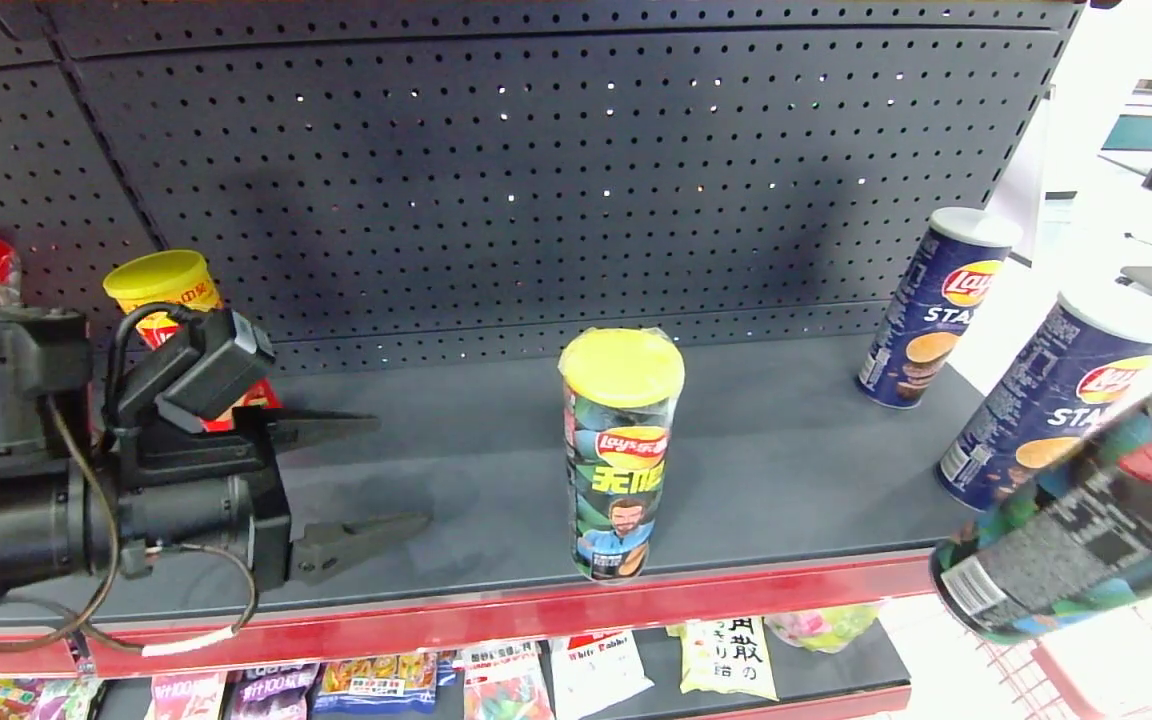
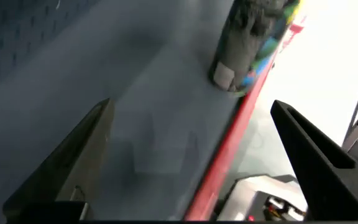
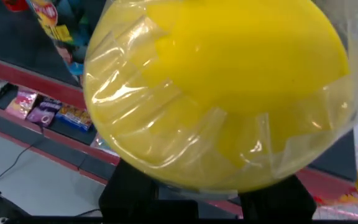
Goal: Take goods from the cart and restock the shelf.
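The left gripper (image 1: 401, 472) hovers low over the left part of the dark grey metal shelf with a red front lip (image 1: 496, 610). Its two black fingers are spread wide with nothing between them. Just behind it, against the perforated back panel (image 1: 536, 150), stands a red cardboard can with a yellow lid (image 1: 161, 290). At mid-shelf, near the front lip, a tall green chip can with a yellow plastic lid (image 1: 621, 460) stands upright (the left wrist view catches it too, blurred). Two dark blue chip cans with white lids stand at the right end, one far (image 1: 936, 310) and one nearer (image 1: 1061, 400). The right gripper (image 3: 201, 200) is clamped on a second green chip can with clear film over its yellow lid (image 1: 1076, 530), held tilted in the air off the shelf's near right corner. Bagged sweets (image 1: 536, 680) lie on the lower shelf (image 1: 816, 670).
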`<state>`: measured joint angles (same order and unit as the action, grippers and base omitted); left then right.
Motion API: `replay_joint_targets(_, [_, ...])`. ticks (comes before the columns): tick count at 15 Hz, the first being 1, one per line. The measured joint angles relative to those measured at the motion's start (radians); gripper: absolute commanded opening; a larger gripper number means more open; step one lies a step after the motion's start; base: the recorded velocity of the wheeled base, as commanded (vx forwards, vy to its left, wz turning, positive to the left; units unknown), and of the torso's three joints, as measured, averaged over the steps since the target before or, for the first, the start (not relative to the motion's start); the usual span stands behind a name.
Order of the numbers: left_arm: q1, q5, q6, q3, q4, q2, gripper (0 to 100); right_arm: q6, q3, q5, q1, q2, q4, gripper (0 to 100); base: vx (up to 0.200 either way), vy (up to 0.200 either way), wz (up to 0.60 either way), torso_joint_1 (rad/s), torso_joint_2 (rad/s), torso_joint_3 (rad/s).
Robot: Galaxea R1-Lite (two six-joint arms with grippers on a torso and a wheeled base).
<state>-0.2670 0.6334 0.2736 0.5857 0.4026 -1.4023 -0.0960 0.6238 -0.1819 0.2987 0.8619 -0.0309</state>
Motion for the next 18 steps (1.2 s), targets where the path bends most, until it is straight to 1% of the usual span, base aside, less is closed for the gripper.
replay_joint_targets(2, [-0.028,-0.014,-0.01,-0.055,0.001,0.072,100,-0.001,0.103,-0.038,0.008,0.159,-0.021,0,0.0,0.0,0.0,0.0,0.0,0.0])
replay_joint_targets(5, [-0.042,-0.022,-0.009,-0.118,0.0,0.147,100,-0.004,0.245,-0.072,0.029,0.379,-0.038,0,0.0,0.0,0.0,0.0,0.0,0.0])
replay_joint_targets(6, [-0.055,-0.033,-0.01,-0.133,-0.011,0.172,100,-0.005,0.293,-0.084,0.036,0.451,-0.065,0,0.0,0.0,0.0,0.0,0.0,0.0])
replay_joint_targets(7, [-0.067,-0.065,-0.012,-0.14,-0.031,0.191,100,-0.009,0.335,-0.091,0.042,0.523,-0.108,0,0.0,0.0,0.0,0.0,0.0,0.0])
replay_joint_targets(8, [-0.076,-0.084,-0.022,-0.144,-0.037,0.206,100,-0.018,0.366,-0.097,0.047,0.586,-0.153,0,0.0,0.0,0.0,0.0,0.0,0.0])
replay_joint_targets(9, [-0.089,-0.092,-0.034,-0.147,-0.04,0.221,100,-0.033,0.403,-0.101,0.053,0.657,-0.208,0,0.0,0.0,0.0,0.0,0.0,0.0])
replay_joint_targets(11, [-0.1,-0.122,-0.038,-0.149,-0.049,0.243,100,-0.05,0.491,-0.102,0.07,0.776,-0.256,0,0.0,0.0,0.0,0.0,0.0,0.0])
replay_joint_targets(13, [-0.105,-0.128,-0.038,-0.153,-0.052,0.264,100,-0.056,0.59,-0.099,0.09,0.882,-0.267,0,0.0,0.0,0.0,0.0,0.0,0.0])
replay_joint_targets(15, [-0.105,-0.129,-0.039,-0.165,-0.054,0.282,100,-0.058,0.658,-0.097,0.113,0.952,-0.266,0,0.0,0.0,0.0,0.0,0.0,0.0])
replay_joint_targets(18, [-0.107,-0.139,-0.039,-0.179,-0.054,0.297,100,-0.058,0.697,-0.097,0.157,1.007,-0.256,0,0.0,0.0,0.0,0.0,0.0,0.0])
